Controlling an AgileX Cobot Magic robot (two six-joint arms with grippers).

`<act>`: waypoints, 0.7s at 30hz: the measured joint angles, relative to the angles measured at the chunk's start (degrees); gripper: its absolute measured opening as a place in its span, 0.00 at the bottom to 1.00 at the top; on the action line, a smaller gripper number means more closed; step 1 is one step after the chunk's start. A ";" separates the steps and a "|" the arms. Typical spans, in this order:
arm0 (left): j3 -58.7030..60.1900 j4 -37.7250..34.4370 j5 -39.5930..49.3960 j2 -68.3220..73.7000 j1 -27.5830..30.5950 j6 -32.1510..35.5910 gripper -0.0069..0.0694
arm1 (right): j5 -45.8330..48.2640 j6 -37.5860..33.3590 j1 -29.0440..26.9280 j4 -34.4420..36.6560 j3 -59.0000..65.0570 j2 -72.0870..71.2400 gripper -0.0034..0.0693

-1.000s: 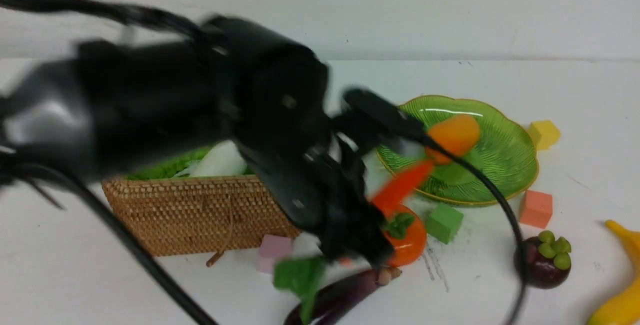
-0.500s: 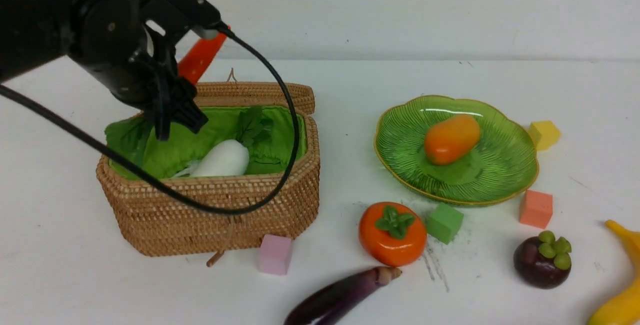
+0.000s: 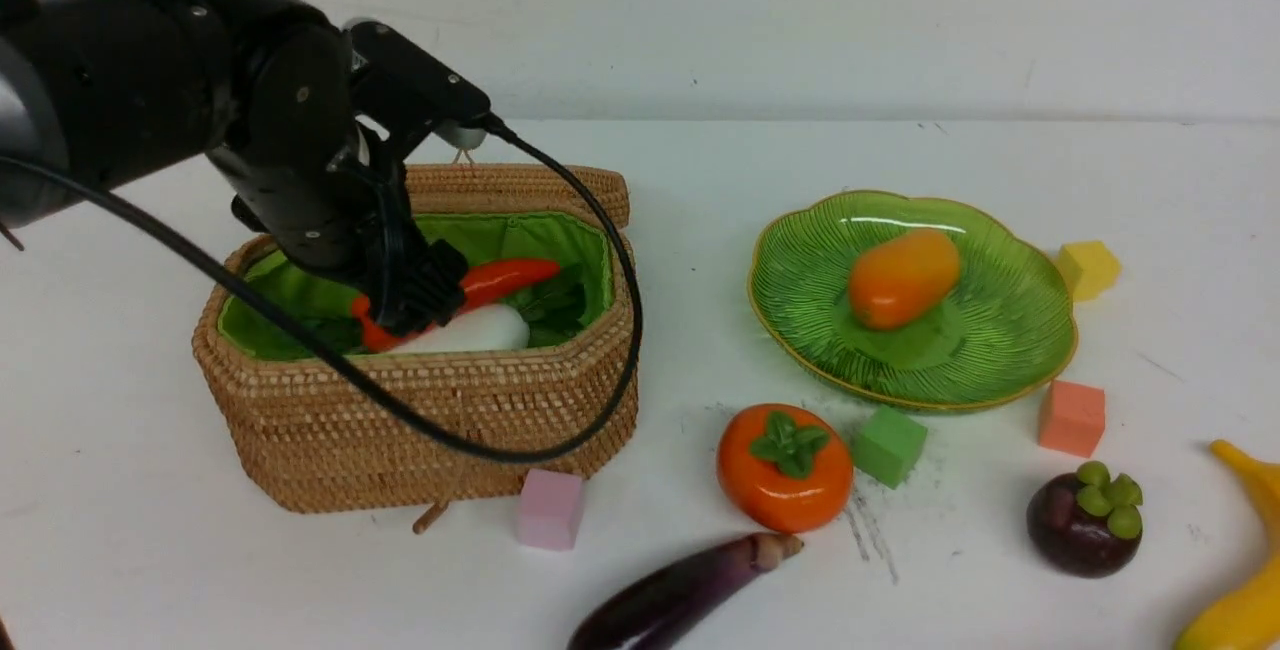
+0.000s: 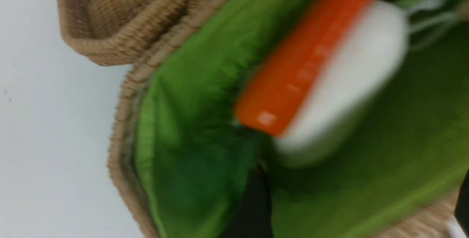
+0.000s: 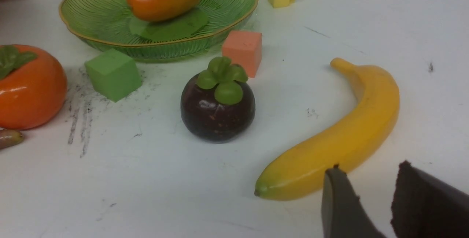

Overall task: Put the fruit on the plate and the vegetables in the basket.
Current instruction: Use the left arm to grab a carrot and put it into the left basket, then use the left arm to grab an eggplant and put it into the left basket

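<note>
The wicker basket (image 3: 420, 420) stands open at the left. The white radish (image 3: 490, 330) lies in it, and the long red-orange vegetable (image 3: 505, 278) lies across the radish. My left gripper (image 3: 415, 300) is down inside the basket at the red vegetable's thick end. In the blurred left wrist view its jaws (image 4: 357, 208) stand wide apart over the green lining, with the red vegetable (image 4: 293, 73) beyond them. The mango (image 3: 903, 277) lies on the green plate (image 3: 1010, 370). The persimmon (image 3: 785, 470), eggplant (image 3: 680, 595), mangosteen (image 3: 1085, 525) and banana (image 3: 1240, 600) lie on the table. My right gripper (image 5: 370, 165) is open and empty beside the banana (image 5: 340, 146).
Foam cubes lie about: pink (image 3: 549, 508) in front of the basket, green (image 3: 888, 444) between persimmon and plate, salmon (image 3: 1072, 417) and yellow (image 3: 1088, 268) by the plate's right side. The left arm's cable loops over the basket's front wall. The lid hangs behind the basket.
My left arm swung from the persimmon area to the basket with the red vegetable, held it high over the basket, then came down. The red vegetable now lies on the radish.
</note>
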 joint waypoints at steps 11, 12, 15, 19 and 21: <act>-0.06 -19.24 12.39 -3.57 -20.65 4.07 0.89 | 0.00 0.00 0.00 0.00 0.00 0.00 0.38; -0.06 -19.49 12.51 -2.82 -21.41 4.07 0.89 | 0.00 0.00 0.00 0.00 0.00 0.00 0.38; -0.06 -19.08 11.53 1.83 -23.25 2.65 0.87 | 0.00 0.00 0.00 0.00 0.00 0.00 0.38; -0.06 -16.48 7.96 8.01 -23.32 2.12 0.86 | 0.00 0.00 0.00 0.00 0.00 0.00 0.38; -0.06 -15.94 6.37 10.53 -23.32 2.12 0.86 | 0.00 0.00 0.00 0.00 0.00 0.00 0.38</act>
